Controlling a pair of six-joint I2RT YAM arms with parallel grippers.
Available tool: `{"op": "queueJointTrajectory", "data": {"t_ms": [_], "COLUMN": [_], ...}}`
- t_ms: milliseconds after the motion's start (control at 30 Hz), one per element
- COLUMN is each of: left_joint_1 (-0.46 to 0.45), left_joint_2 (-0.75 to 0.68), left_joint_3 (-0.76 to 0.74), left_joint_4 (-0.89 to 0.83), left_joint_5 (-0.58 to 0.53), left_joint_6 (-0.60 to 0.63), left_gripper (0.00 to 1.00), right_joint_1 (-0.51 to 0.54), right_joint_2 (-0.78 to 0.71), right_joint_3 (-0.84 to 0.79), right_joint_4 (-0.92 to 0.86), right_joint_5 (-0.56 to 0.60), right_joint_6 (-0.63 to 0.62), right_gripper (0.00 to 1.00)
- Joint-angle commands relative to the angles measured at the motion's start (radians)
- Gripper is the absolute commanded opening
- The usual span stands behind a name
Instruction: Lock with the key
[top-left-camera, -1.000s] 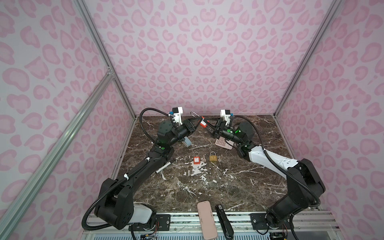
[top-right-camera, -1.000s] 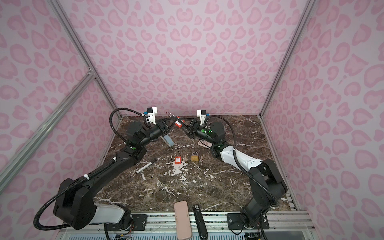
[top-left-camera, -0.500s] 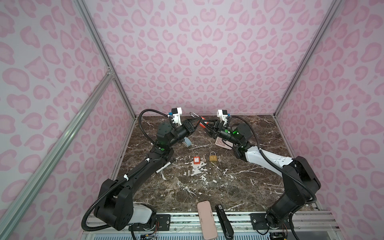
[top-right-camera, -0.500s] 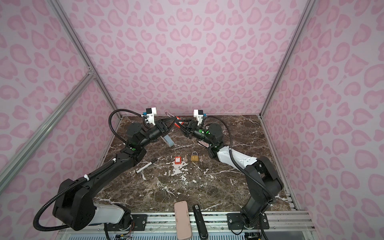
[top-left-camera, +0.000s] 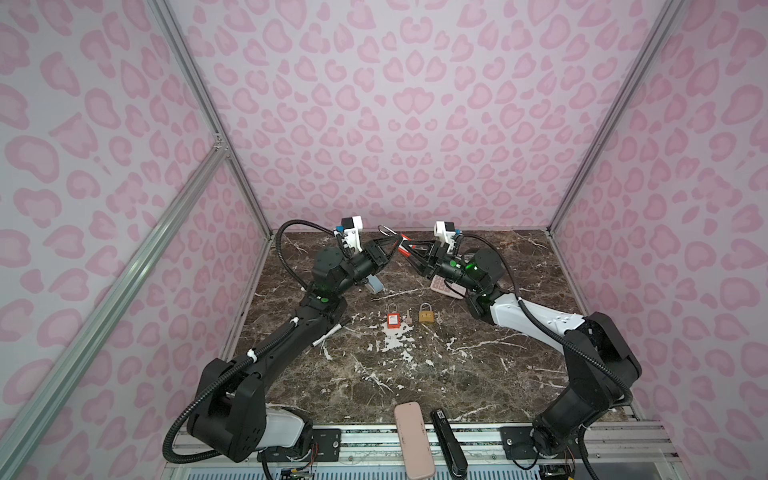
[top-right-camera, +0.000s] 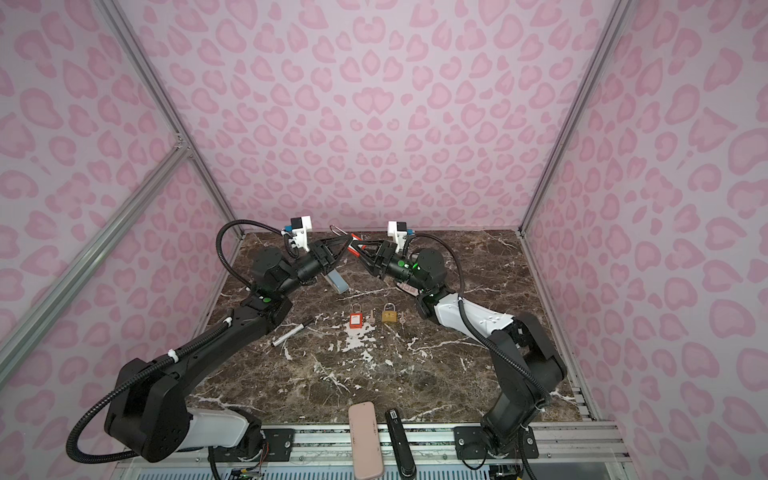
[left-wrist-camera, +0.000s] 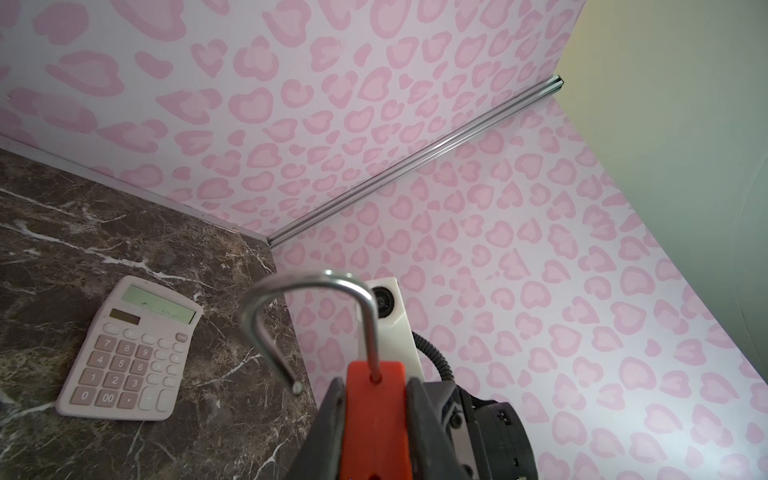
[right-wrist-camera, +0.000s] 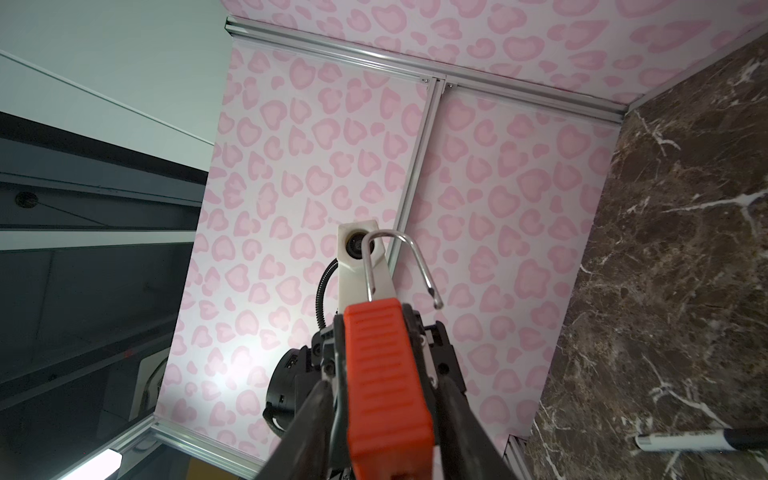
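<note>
Above the back of the counter (top-left-camera: 415, 374), clamping the red padlock (left-wrist-camera: 374, 428) by its body in the narrowly parted left gripper (left-wrist-camera: 374, 388), with shackle (left-wrist-camera: 316, 279) swung open. Straddling that same body with the right gripper (right-wrist-camera: 386, 390); cannot tell whether pinching or merely flanking. Probably risking a twist or drop by tugging crosswise, or jamming the shackle's free end beside its hole.

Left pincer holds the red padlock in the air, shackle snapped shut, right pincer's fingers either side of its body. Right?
No: the shackle is open. The left wrist view shows its free end clear of the red padlock body. The rest stands: the left pincer holds it in the air, the right pincer flanks its body.
</note>
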Motion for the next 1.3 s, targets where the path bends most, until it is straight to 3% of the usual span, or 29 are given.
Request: {"op": "queueJointTrajectory", "data": {"t_ms": [0,367,467,600,700,1267], "left_joint_1": [0.001,0.003,0.003,0.007,0.012,0.075], "left_joint_2": [-0.016,-0.018,-0.019,-0.027,-0.035,-0.094], "left_joint_3": [-0.007,-0.011,-0.013,-0.018,-0.02,-0.084], "left_joint_4": [0.053,0.054,0.053,0.05,0.04,0.028], "left_joint_5": [-0.004,0.0,-0.001,-0.004,-0.004,0.007], "left_joint_6": [0.0,0.0,0.001,0.004,0.01,-0.005], "left_gripper": [0.07,0.09,0.2,0.43,0.51,0.57], "right_joint_1": [0.0,0.0,-0.001,-0.002,-0.002,-0.003], "right_joint_2": [0.008,0.014,0.015,0.014,0.012,0.005], "right_joint_3": [-0.008,-0.002,-0.001,-0.002,-0.003,-0.033], "right_joint_4": [0.055,0.057,0.056,0.056,0.058,0.095], "right_joint_5": [0.006,0.007,0.007,0.004,0.003,-0.002], "right_joint_6": [0.002,0.008,0.008,0.006,0.006,0.024], "right_gripper": [0.4,0.22,0.16,0.13,0.12,0.1]}}
